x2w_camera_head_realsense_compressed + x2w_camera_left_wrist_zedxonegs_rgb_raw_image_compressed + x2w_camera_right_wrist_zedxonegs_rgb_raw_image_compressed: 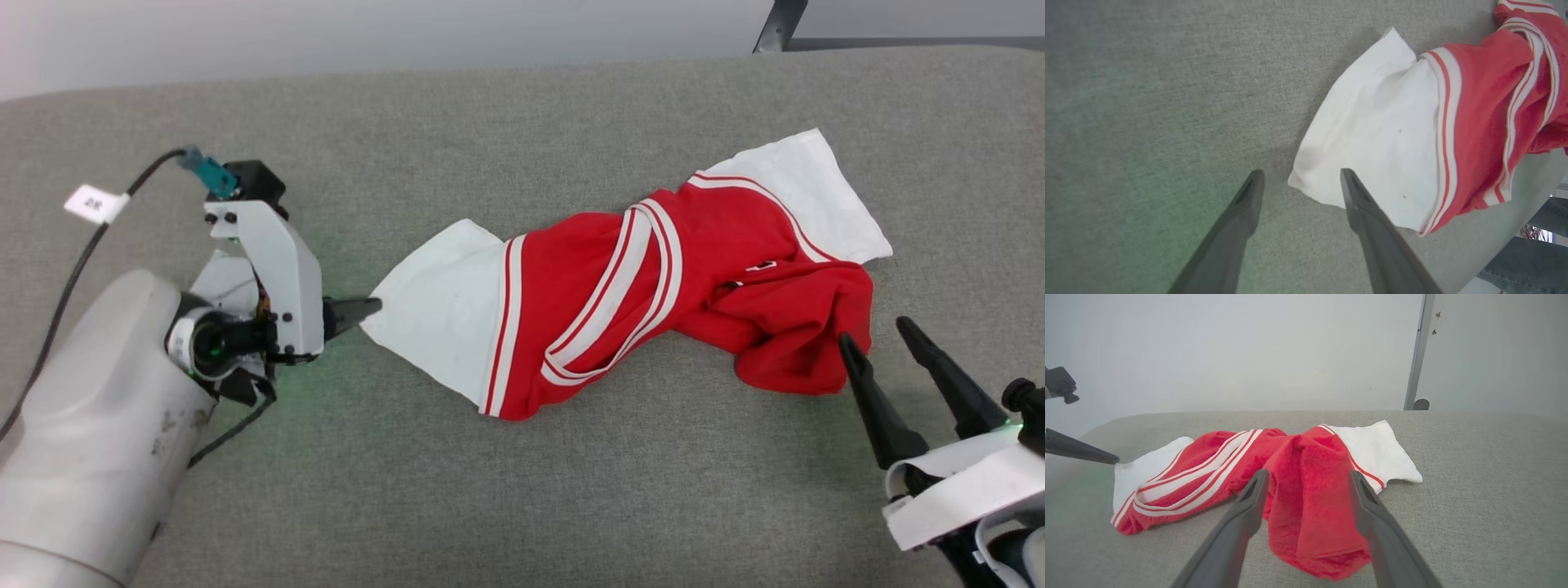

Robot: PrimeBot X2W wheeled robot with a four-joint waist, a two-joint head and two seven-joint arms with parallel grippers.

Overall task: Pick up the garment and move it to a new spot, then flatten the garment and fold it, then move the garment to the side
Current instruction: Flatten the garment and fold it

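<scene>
**While the garment (620, 302) lies twisted, nothing is grasped**

It stretches across the middle of the counter (522, 506). The left hand (371, 309), centre left, and the right hand (873, 329), lower right, stand released at its two ends, probably to pinch and spread it. Its print is hidden; the cable tag (96, 203), upper left, seems to read "2R".

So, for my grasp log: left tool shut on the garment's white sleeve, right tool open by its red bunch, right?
No: the left wrist view shows the left tool open at the white sleeve of the garment. The right tool is open by the red bunch.
</scene>
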